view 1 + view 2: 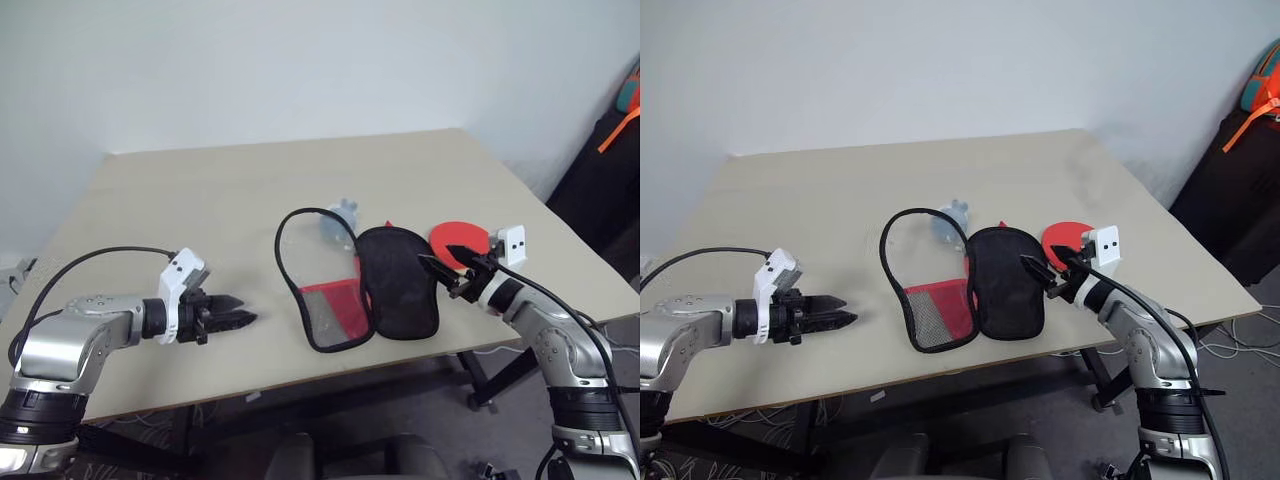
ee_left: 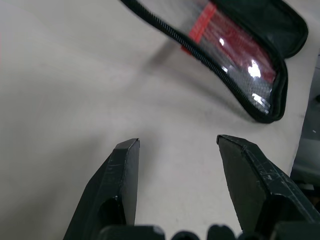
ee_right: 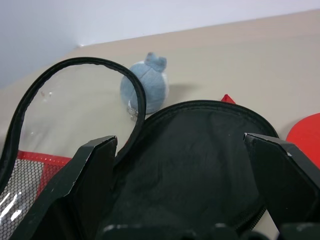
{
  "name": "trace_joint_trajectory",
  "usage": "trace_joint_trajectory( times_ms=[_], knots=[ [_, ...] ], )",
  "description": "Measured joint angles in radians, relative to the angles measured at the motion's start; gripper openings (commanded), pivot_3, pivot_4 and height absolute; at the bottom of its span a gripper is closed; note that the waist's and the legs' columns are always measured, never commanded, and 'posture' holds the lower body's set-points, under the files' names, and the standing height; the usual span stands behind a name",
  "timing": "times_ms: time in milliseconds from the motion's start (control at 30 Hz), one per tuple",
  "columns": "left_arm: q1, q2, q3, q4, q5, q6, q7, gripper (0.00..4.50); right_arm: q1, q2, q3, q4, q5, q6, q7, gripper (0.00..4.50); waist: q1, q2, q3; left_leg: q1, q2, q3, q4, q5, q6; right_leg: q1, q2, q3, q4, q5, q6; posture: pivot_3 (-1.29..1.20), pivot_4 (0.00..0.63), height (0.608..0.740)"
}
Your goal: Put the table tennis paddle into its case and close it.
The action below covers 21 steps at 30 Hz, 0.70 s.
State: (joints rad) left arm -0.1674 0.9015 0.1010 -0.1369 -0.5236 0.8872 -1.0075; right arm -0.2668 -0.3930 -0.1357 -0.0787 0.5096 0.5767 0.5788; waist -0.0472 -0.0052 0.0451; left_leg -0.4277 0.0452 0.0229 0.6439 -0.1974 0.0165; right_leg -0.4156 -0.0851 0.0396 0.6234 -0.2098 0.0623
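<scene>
The case [image 1: 398, 282] lies unzipped in the middle of the table [image 1: 200, 200], black lining up. Its see-through flap [image 1: 322, 300], with black zip trim and a red mesh part, is folded out to the left. The table tennis paddle [image 1: 458, 238] shows as a red round face on the table just right of the case, partly hidden behind my right gripper [image 1: 440, 268]. That gripper is open, level, at the case's right edge; in the right wrist view its fingers [image 3: 95, 170] straddle the black lining [image 3: 190, 165]. My left gripper [image 1: 240, 321] is open and empty above bare table, left of the flap.
A pale blue-grey fuzzy ball [image 1: 343, 214] sits just behind the case, touching the flap's zip loop. The table's front edge [image 1: 300, 378] runs close below both grippers. A dark bag with an orange strap [image 1: 620, 130] stands off the table's far right.
</scene>
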Motion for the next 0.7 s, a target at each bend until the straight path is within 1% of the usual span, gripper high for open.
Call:
trace_joint_trajectory(
  times_ms=[167,367,700],
  knots=[
    [-0.001,0.0,0.0,-0.003,-0.001,0.004,0.012,2.56,-0.001,0.024,0.001,0.001,0.0,-0.001,-0.019,4.4,0.0,0.0,0.0,0.0,0.0,0.0,0.0,0.0,0.0,0.0,0.0,0.0,0.0,0.0,0.0,0.0,0.0,0.74],
    [-0.001,0.002,0.0,-0.019,-0.006,0.021,0.014,2.56,-0.012,0.026,0.0,0.026,-0.002,-0.003,-0.031,4.4,0.0,0.0,0.0,0.0,0.0,0.0,0.0,0.0,0.0,0.0,0.0,0.0,0.0,0.0,0.0,0.0,0.0,0.74],
    [-0.006,0.025,-0.008,-0.086,-0.045,0.042,-0.022,2.56,-0.108,-0.037,-0.012,0.158,-0.097,0.014,-0.118,4.4,0.0,0.0,0.0,0.0,0.0,0.001,0.0,0.0,0.0,-0.001,0.0,0.001,0.0,0.0,0.0,0.0,0.0,0.74]
  ],
)
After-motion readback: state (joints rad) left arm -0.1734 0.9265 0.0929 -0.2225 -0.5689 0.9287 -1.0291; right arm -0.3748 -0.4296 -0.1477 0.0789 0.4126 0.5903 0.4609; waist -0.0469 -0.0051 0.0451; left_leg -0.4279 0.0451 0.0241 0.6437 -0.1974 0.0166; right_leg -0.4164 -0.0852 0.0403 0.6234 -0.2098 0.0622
